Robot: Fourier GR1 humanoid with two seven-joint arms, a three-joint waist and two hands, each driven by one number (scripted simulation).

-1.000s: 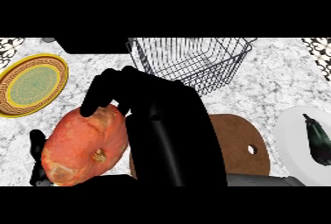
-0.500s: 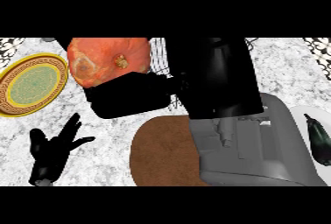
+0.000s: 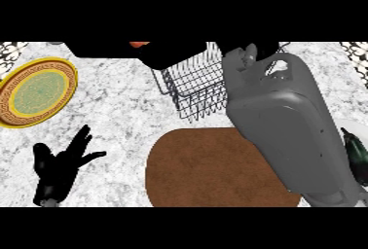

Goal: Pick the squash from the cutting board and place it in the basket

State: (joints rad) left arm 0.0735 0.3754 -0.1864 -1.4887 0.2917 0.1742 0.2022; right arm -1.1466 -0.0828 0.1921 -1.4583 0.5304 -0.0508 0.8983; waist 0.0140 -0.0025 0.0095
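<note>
Only an orange sliver of the squash [image 3: 137, 44] shows at the top edge, left of the wire basket [image 3: 193, 90]. My right hand [image 3: 165, 54] is curled round it and hides most of it, sitting over the basket's far left rim. The grey right forearm [image 3: 287, 126] runs up from the lower right, across the basket's right side. The brown cutting board [image 3: 208, 170] lies bare at the near centre. At the lower left, my left hand [image 3: 59, 166] rests open on the counter with its fingers spread.
A yellow patterned plate [image 3: 36, 92] lies at the far left. A dark eggplant [image 3: 355, 154] on a white plate shows at the right edge, partly behind the forearm. The counter is speckled marble [image 3: 122, 121].
The right hand has carried the squash farther away and up, so it has nearly left the view at the top. The forearm now stretches over the basket. The left hand has barely moved.
</note>
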